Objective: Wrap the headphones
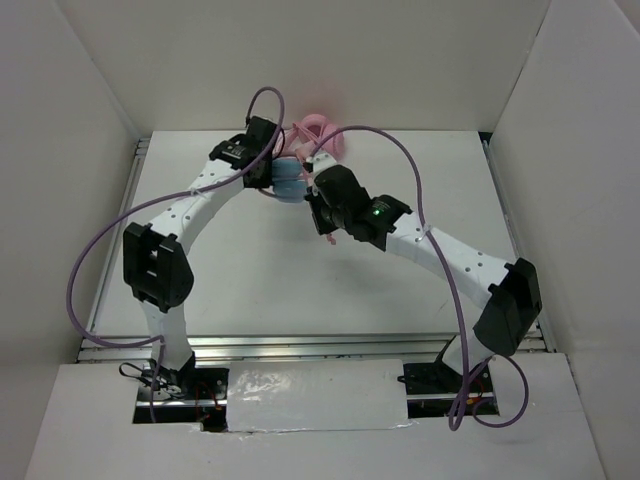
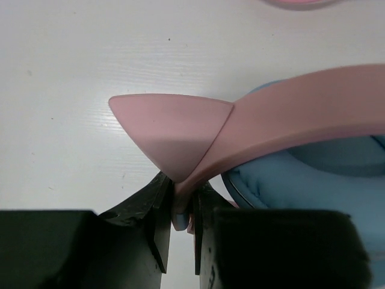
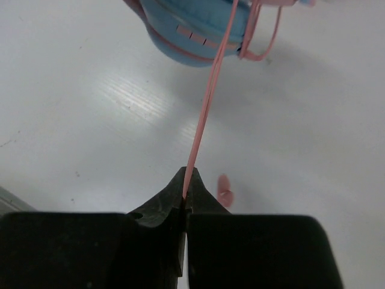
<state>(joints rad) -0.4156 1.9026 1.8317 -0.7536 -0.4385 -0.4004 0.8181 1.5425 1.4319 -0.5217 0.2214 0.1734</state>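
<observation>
The headphones [image 1: 289,180] with light blue ear cups are held up over the back middle of the table. In the left wrist view, my left gripper [image 2: 180,194] is shut on the pink headband [image 2: 301,111], just below a cat ear [image 2: 168,132], with a blue ear cup [image 2: 301,174] to the right. My left gripper [image 1: 268,170] is at the headphones' left side. My right gripper [image 3: 185,189] is shut on the thin pink cable [image 3: 207,102], which runs taut up to the blue ear cup [image 3: 192,30]. The cable's plug end [image 3: 224,189] hangs beside the fingers. My right gripper [image 1: 316,208] is just right of the headphones.
All-pink headphones [image 1: 322,130] lie behind the blue ones at the table's back edge; their rim shows in the left wrist view [image 2: 301,3]. White walls enclose the table [image 1: 300,280] on three sides. Purple arm cables [image 1: 420,200] loop above the table.
</observation>
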